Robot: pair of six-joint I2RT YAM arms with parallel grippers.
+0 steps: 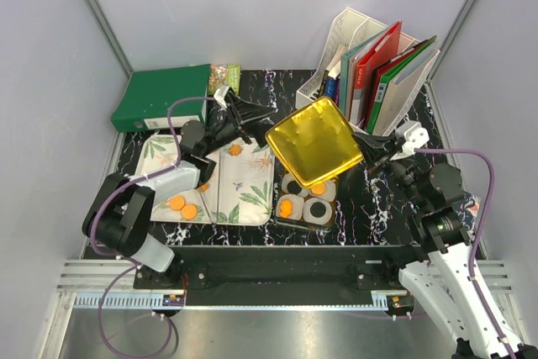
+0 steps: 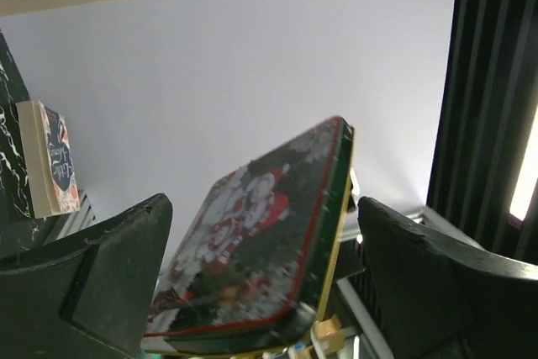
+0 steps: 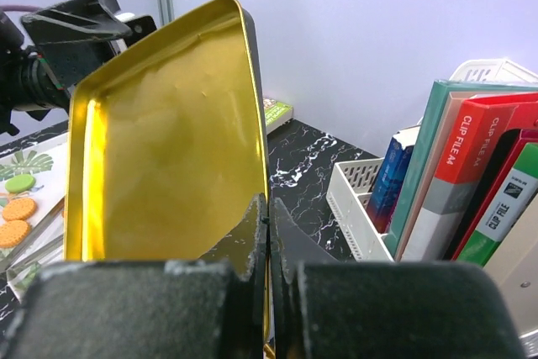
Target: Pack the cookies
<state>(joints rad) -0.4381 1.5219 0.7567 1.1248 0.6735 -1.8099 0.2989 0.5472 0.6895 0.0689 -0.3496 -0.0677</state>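
We see a black marbled table that carries everything else. At its far right stands a white file rack full of upright folders, and at its far left lies a green binder. Nearer the arms sits a leaf-patterned tray. Above the middle of the table a tin lid is held tilted in the air, its golden inside facing up toward the top camera. The left wrist view shows the lid's outer face, dark with a red and white printed picture. The right gripper has its jaws clamped on one edge of this lid, and its wrist camera shows the two fingers pinched together on the rim. The left gripper is raised just beside the lid's other side. Its jaws stand wide apart, the lid shows between them in its wrist view, and we see neither finger touching it. Partly under the lid, just right of the tray, sit white paper cups packed close together. The cookies are in two places. A few orange ones lie loose on the tray, and orange and black ones rest in the cups.
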